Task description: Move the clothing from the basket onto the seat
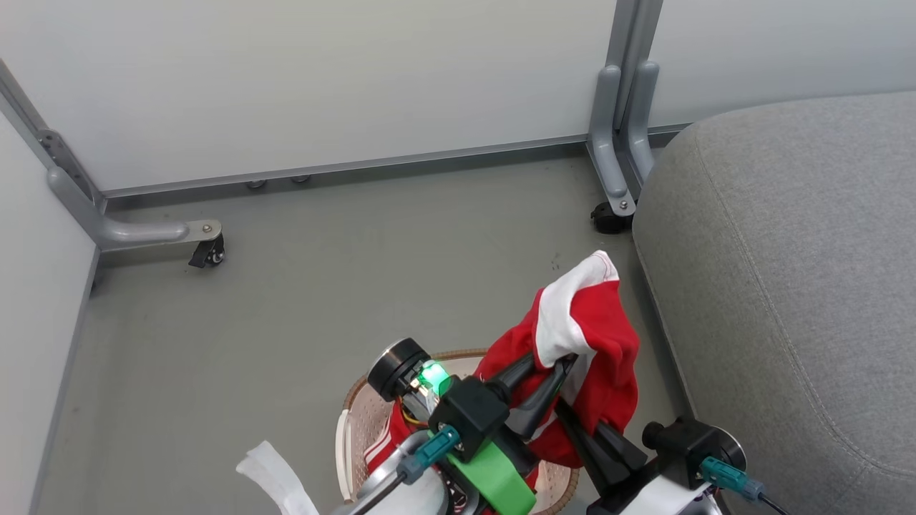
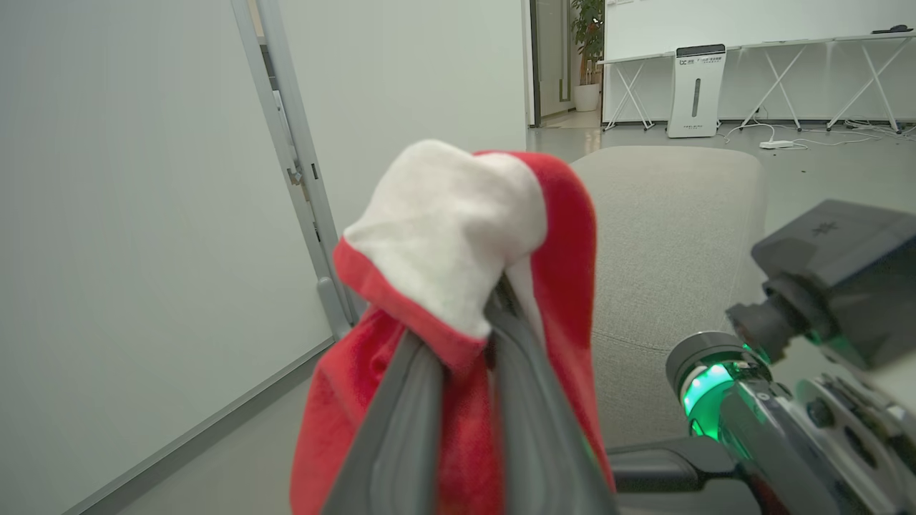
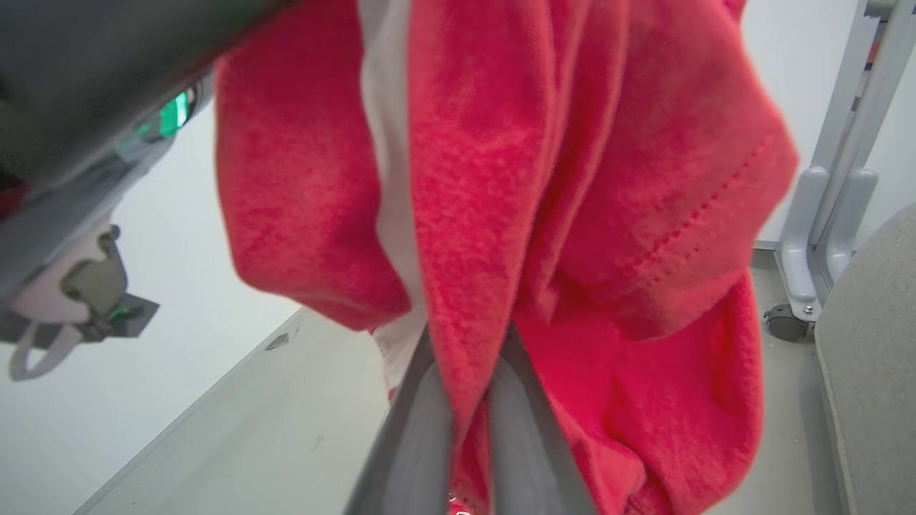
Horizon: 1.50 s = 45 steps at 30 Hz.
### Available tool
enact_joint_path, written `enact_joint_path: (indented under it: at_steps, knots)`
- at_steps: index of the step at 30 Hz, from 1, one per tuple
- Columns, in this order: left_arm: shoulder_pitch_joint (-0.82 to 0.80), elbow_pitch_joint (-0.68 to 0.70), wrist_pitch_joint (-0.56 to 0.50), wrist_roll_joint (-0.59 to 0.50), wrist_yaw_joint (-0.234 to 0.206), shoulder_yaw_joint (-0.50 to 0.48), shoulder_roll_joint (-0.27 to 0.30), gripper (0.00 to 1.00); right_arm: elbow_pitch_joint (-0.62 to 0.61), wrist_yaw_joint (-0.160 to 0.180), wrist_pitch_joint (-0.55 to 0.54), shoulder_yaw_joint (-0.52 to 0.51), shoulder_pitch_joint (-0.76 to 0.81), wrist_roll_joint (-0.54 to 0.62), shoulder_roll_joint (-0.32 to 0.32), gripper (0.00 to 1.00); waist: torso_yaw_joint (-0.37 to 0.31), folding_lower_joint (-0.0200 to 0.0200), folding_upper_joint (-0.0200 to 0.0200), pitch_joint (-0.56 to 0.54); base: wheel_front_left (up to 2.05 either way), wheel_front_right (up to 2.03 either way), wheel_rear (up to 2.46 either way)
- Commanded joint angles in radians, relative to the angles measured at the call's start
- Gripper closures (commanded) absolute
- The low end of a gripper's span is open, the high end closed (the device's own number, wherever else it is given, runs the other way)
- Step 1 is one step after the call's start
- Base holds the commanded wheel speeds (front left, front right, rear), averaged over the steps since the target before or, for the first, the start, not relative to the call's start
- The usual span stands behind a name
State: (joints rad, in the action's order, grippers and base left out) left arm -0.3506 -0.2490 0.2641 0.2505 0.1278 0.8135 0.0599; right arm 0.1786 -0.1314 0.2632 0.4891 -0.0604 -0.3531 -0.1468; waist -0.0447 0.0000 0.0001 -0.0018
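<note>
A red garment of the clothing (image 1: 601, 336) with a white panel hangs lifted above the basket (image 1: 356, 395), close to the edge of the grey seat (image 1: 787, 286). My left gripper (image 1: 565, 361) is shut on its upper fold; in the left wrist view the fingertips pinch the red and white cloth (image 2: 444, 222) at the left gripper (image 2: 486, 336). My right gripper (image 1: 572, 418) comes in from the lower right and is shut on the same garment (image 3: 572, 179), with the cloth caught at the right gripper (image 3: 476, 357). A second red piece with white stripes (image 1: 383, 438) lies in the basket.
White partition panels on grey metal legs (image 1: 619, 143) with castors (image 1: 207, 252) wall off the far side and the left. Grey floor (image 1: 322, 286) lies between them and the basket. The seat (image 2: 665, 236) stretches away on the right, with a white floor unit (image 2: 695, 89) beyond.
</note>
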Motion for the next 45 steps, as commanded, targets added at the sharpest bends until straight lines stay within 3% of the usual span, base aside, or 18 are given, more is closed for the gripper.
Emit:
enact_joint_path:
  at_steps: [1,2,3,29,35,45]
  knots:
    - [-0.004,-0.004,0.001,-0.004,0.003,-0.003,0.004,0.72,-0.002,0.001,0.002,-0.004,0.009,-0.007,-0.006,1.00,0.000,0.0000,-0.0001,0.003,0.00,0.00,0.00]
    - [-0.005,-0.008,0.000,-0.005,0.003,-0.003,0.004,0.54,-0.003,0.001,0.002,-0.005,0.009,-0.008,-0.006,1.00,0.001,0.0000,-0.0001,0.004,0.00,0.00,0.00]
    - [-0.004,-0.010,0.001,-0.001,0.003,-0.006,0.004,0.00,-0.003,0.001,0.002,-0.006,0.009,-0.008,-0.006,1.00,0.001,0.0000,-0.0001,0.006,0.00,0.00,0.00]
    - [-0.003,-0.034,0.000,-0.005,0.000,-0.031,-0.001,0.00,-0.007,0.001,0.002,-0.021,-0.009,-0.002,-0.008,1.00,-0.006,0.0000,-0.0001,0.027,0.00,0.00,0.00]
    - [0.021,-0.032,0.000,-0.001,-0.015,-0.063,0.015,0.00,-0.035,0.001,0.002,-0.045,-0.015,0.013,-0.013,1.00,-0.051,0.0000,-0.0001,0.046,0.00,0.00,0.00]
    - [0.072,0.006,0.000,-0.019,-0.042,-0.168,0.064,0.00,-0.120,0.001,0.002,-0.142,-0.006,0.022,-0.002,1.00,-0.186,0.0000,-0.0001,0.108,0.00,0.00,0.00]
